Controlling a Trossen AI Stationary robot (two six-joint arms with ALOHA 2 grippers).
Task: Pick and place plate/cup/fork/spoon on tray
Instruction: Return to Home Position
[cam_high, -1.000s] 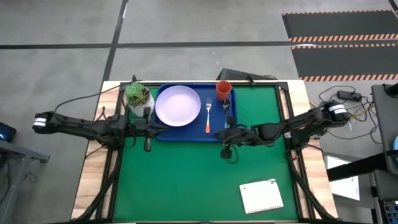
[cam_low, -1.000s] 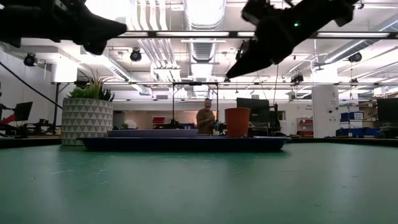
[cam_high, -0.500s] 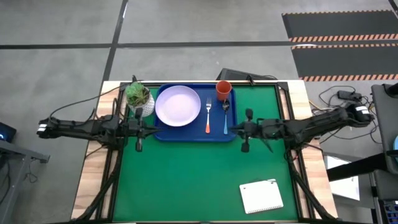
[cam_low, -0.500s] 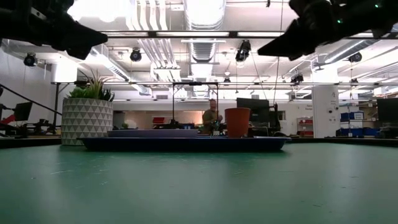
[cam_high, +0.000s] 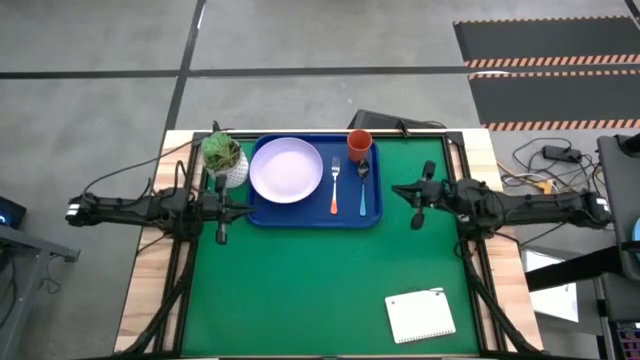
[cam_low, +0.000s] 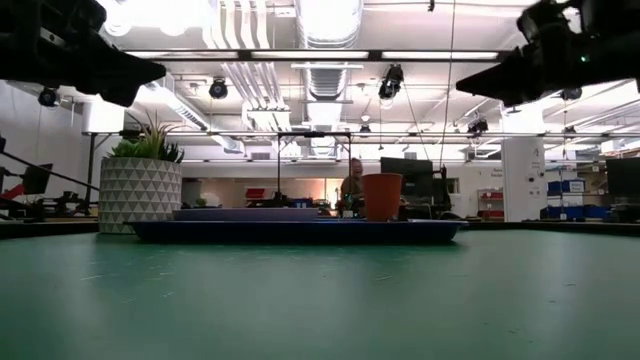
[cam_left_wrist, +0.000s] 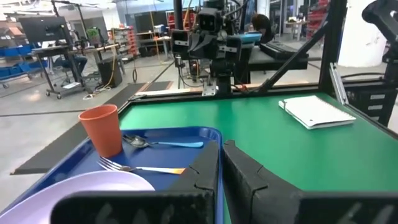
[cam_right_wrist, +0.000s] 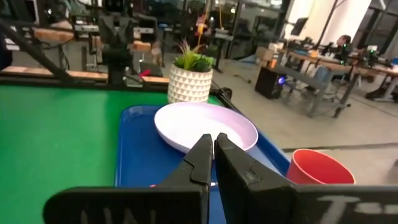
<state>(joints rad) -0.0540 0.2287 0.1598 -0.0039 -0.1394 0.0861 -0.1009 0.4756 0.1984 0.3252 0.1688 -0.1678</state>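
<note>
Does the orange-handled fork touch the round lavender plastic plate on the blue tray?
Apart. In the high view, a strip of blue tray shows between the orange-handled fork and the round lavender plastic plate.

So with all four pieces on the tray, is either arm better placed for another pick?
Neither: nothing is left to pick. The plate, fork, spoon and cup sit on the tray. Left gripper and right gripper flank it, fingers shut, empty.

Two slim dark jointed arms, white band near each shoulder end, black cables trailing, chunky black pincer fingers (cam_left_wrist: 205, 180)
</note>
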